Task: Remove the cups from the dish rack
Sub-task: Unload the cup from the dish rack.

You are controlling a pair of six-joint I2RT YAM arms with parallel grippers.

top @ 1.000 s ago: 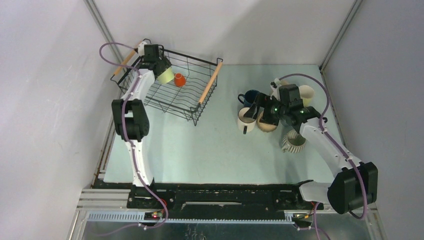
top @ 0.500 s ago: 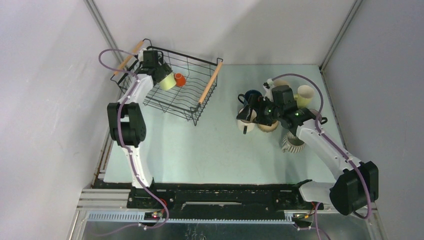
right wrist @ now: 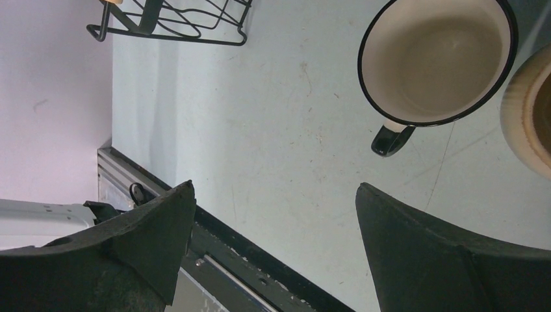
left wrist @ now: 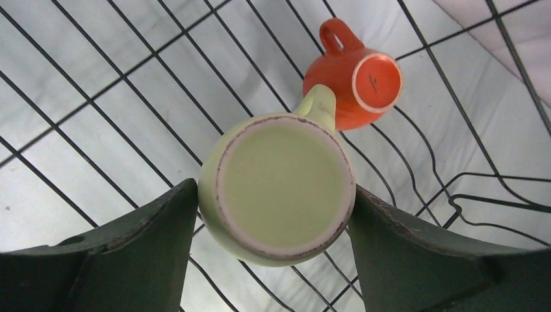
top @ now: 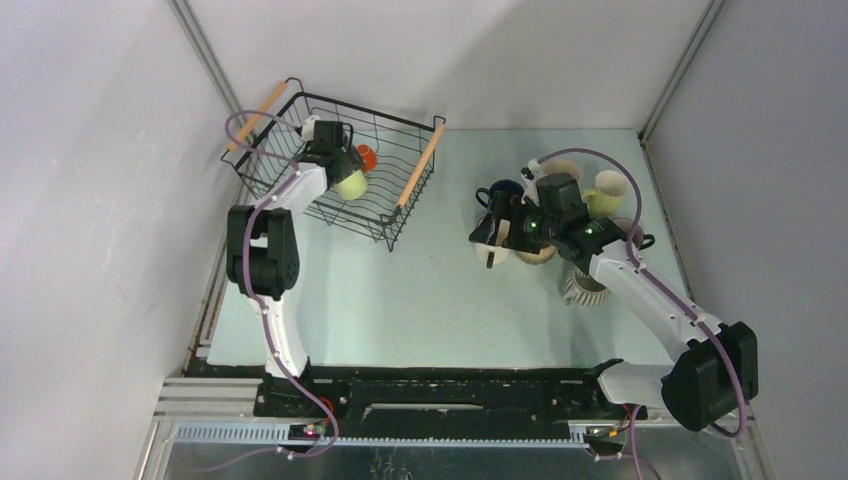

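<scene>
A: Pale table (top: 420, 300), so where's the dish rack (top: 418, 165)?
B: Far-left corner; the left gripper (left wrist: 273, 195) clamps a pale green cup (left wrist: 279, 188) inside it, orange cup (left wrist: 354, 84) just beside.
A: And the right gripper (right wrist: 273, 195)?
B: Jaws apart, above the table near a black-rimmed cup (right wrist: 435, 58).

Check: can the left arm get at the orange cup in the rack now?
Probably not yet: the left gripper is closed on the pale green cup. The orange cup lies right beside it in the dish rack, uncovered from above, so reach looks fine once the gripper is free.
</scene>
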